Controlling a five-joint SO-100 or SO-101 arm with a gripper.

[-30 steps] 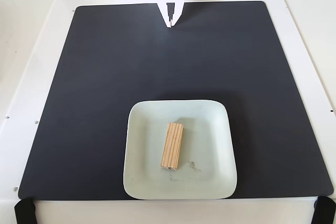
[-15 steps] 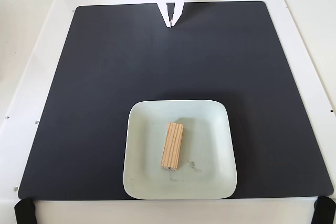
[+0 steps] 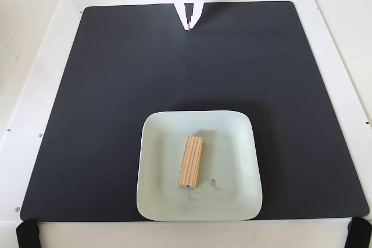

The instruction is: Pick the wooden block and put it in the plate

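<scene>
Currently the wooden block (image 3: 191, 161) lay flat in the plate (image 3: 239, 143), long axis running near-to-far, tilted slightly right, dark-marked end nearest. Gripper (image 3: 188, 26) hung at the black mat's (image 3: 104, 85) far edge, fingers pressed together, empty.

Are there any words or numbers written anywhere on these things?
None: no words, numbers or signs can be read.
The wooden block shows only grain lines.
The plate has only faint scuffs.
The black mat and the white claw are bare.
</scene>
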